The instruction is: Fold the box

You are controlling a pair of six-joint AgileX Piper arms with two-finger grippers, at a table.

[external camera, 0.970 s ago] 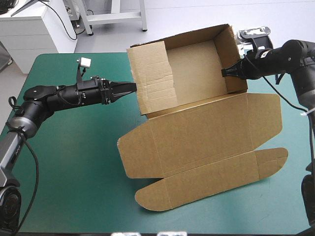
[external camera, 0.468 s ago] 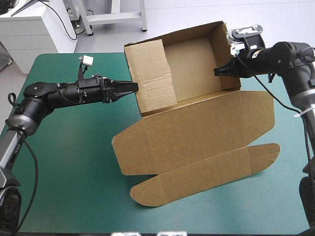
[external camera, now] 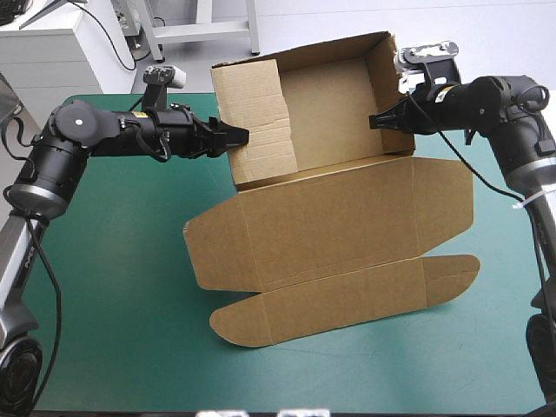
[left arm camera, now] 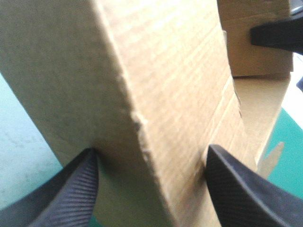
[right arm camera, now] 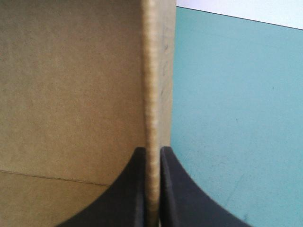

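Note:
The brown box (external camera: 330, 217) lies on the teal-green cover, its tray part (external camera: 326, 113) at the far side with walls raised and its lid (external camera: 339, 300) flat toward the front. My left gripper (external camera: 239, 135) is open and straddles the folded left wall (left arm camera: 156, 85); its fingers (left arm camera: 66, 189) stand wide on either side of the board. On the opposite side, my right gripper (external camera: 375, 122) is shut on the upright right wall (right arm camera: 154, 94), whose edge runs between the black fingertips (right arm camera: 170, 189). The left wrist view also shows that right gripper (left arm camera: 279, 35) farther off.
The tray part reaches past the table's far edge (external camera: 156, 95). The lid's rounded flap (external camera: 261, 321) reaches toward the table's front. Teal-green cover (external camera: 113, 287) shows to the left of the lid and along the right side (external camera: 508, 313).
The whole box has slid to the left and a little farther back. Only the right gripper moved left with it. The left arm has swung toward the far edge, and its fingers now stand apart around the wall.

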